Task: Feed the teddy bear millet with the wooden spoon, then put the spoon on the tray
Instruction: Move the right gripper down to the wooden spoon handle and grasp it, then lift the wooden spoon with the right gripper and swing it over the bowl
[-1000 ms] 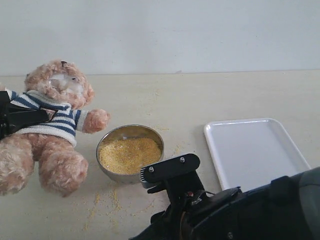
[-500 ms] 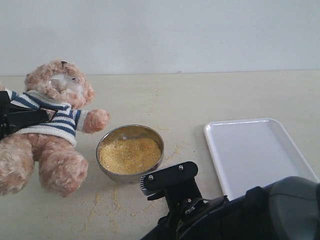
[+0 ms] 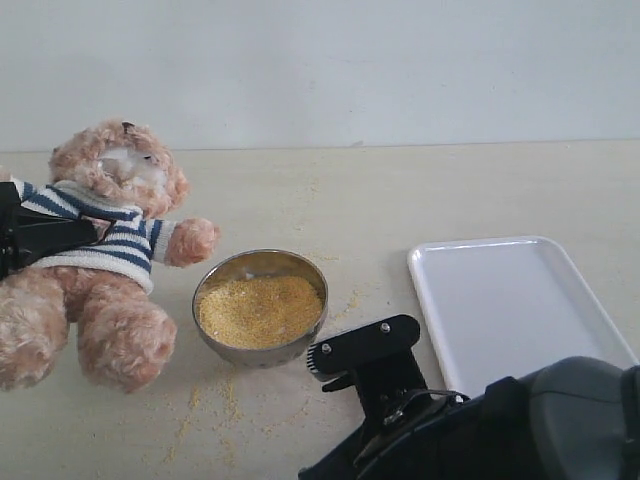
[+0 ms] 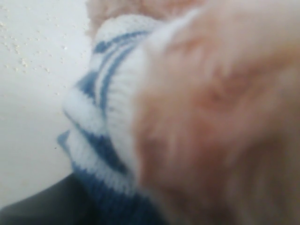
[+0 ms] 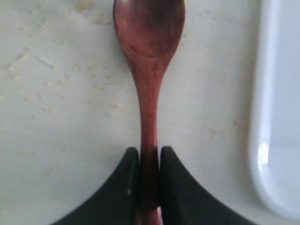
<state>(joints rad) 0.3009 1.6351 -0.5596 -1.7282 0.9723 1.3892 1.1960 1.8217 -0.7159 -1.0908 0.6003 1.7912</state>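
Right end effector [image 5: 149,157] is clamped on the wooden spoon [image 5: 149,51] handle. The spoon's bowl is empty, over the table [image 5: 56,117] just beside the tray [image 5: 276,140]. Looks like the pick-up step to me: it needs to lift the spoon, then feed the bear. Since a second ago the arm has slid trayward, away from the millet [image 3: 258,308]. Left end effector [image 3: 50,235] is buried in the teddy bear [image 3: 110,270] shirt, can't tell its grip.

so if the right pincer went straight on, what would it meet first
Probably nothing: beyond the wooden spoon the right pincer holds, its wrist view shows only table with loose millet grains. The tray lies off to the side, not ahead.
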